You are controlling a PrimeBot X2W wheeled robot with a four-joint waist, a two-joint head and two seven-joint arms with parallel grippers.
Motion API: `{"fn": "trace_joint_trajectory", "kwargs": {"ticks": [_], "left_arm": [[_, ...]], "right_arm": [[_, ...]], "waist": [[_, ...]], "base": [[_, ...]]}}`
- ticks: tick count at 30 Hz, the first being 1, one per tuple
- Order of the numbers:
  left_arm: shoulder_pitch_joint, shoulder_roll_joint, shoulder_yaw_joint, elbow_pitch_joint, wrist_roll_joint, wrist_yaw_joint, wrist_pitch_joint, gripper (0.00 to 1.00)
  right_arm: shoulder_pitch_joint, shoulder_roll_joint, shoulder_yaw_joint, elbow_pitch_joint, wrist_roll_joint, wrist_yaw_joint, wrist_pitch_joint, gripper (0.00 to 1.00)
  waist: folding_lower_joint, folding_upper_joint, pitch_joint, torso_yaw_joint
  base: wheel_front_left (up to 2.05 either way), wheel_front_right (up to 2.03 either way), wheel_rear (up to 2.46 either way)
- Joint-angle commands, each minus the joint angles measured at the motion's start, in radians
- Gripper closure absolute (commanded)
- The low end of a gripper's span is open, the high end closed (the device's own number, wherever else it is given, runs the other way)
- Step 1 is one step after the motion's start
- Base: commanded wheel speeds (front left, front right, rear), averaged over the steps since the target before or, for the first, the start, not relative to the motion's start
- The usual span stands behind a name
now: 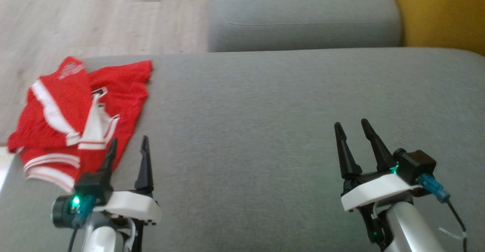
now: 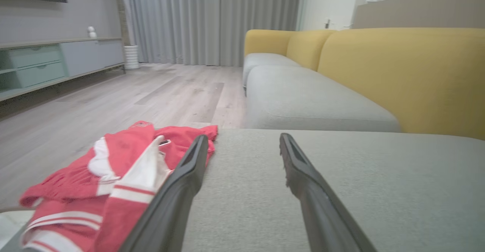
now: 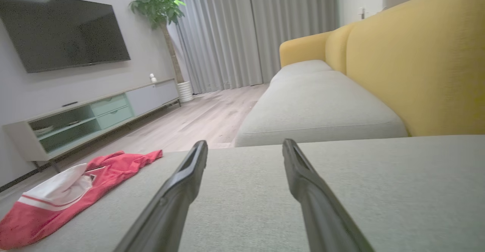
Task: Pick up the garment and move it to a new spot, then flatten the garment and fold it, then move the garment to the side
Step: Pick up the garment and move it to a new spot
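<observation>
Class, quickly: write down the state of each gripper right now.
Left gripper: open, empty, by the red garment.
Right gripper: open, empty.

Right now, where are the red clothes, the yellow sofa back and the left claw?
Garment (image 1: 75, 104), head view, red cloth near its middle.
Yellow sofa back (image 2: 401, 77), left wrist view, its front face.
Left gripper (image 1: 129, 140), head view, midway between its fingertips.
</observation>
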Motion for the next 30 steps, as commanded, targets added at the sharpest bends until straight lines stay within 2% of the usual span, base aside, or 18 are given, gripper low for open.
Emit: {"fn": "trace_joint_trajectory", "kwargs": {"ticks": [1,11,17,23,30], "left_arm": [[-0.061,0.019,0.043,-0.028,0.004,0.000,-0.012,0.00],[-0.051,0.025,0.087,-0.010,0.000,-0.003,-0.012,0.00],[-0.043,0.029,0.108,-0.001,-0.003,-0.004,-0.012,0.00],[-0.041,0.031,0.118,0.005,-0.003,-0.010,-0.012,0.00],[-0.042,0.030,0.126,0.007,-0.003,-0.011,-0.012,0.00]], "right_arm": [[-0.036,0.010,0.025,-0.038,0.005,-0.001,-0.011,0.00],[-0.019,0.016,0.044,-0.038,0.035,-0.001,-0.011,0.00],[-0.017,0.019,0.048,-0.041,0.047,-0.001,-0.011,0.00],[-0.019,0.020,0.051,-0.039,0.053,-0.001,-0.011,0.00],[-0.022,0.021,0.055,-0.037,0.057,-0.001,-0.011,0.00]], "waist": [[0.0000,0.0000,-0.007,0.051],[0.0000,0.0000,-0.016,0.224],[0.0000,0.0000,-0.018,0.302],[0.0000,0.0000,-0.017,0.335],[0.0000,0.0000,-0.016,0.329]], "base": [[0.00,0.00,0.00],[0.00,0.00,0.00],[0.00,0.00,0.00],[0.00,0.00,0.00],[0.00,0.00,0.00]]}}
